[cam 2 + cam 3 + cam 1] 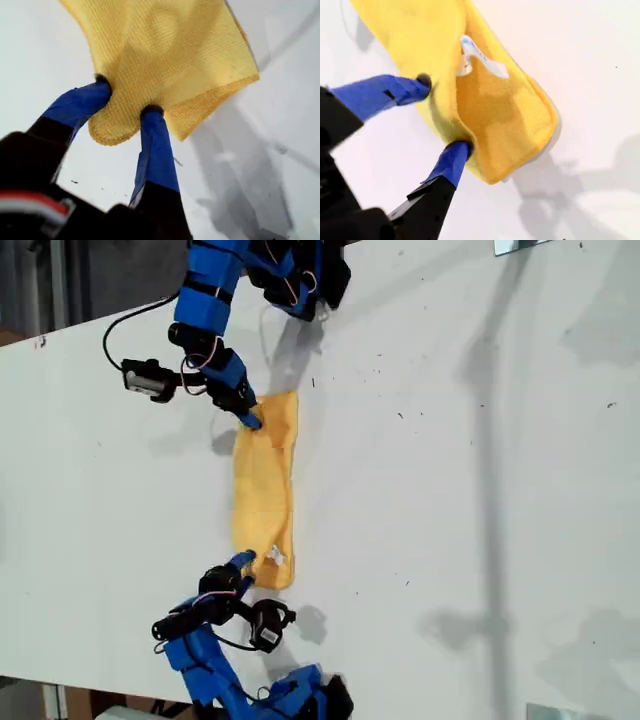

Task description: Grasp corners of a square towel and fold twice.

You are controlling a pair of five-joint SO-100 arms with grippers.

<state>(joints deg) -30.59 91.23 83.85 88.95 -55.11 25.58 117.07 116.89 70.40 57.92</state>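
Observation:
The yellow-orange towel [265, 490] lies on the white table as a narrow folded strip, running from the far end to the near end in the exterior view. My first gripper [250, 420] is at its far end, fingers [155, 135] pinched on a rounded hemmed corner [117, 127] that bulges between them. My second gripper [245, 560] is at the near end, fingers [452, 160] closed on the bunched edge of the towel [445, 115] beside the small white tag [480, 57]. That tag [276, 556] faces up.
The white table [450, 490] spreads wide on the exterior view's right, with only shadows and small specks on it. Black cables and the first arm's blue body [205, 310] crowd the far edge. The second arm's base [290, 695] stands at the near edge.

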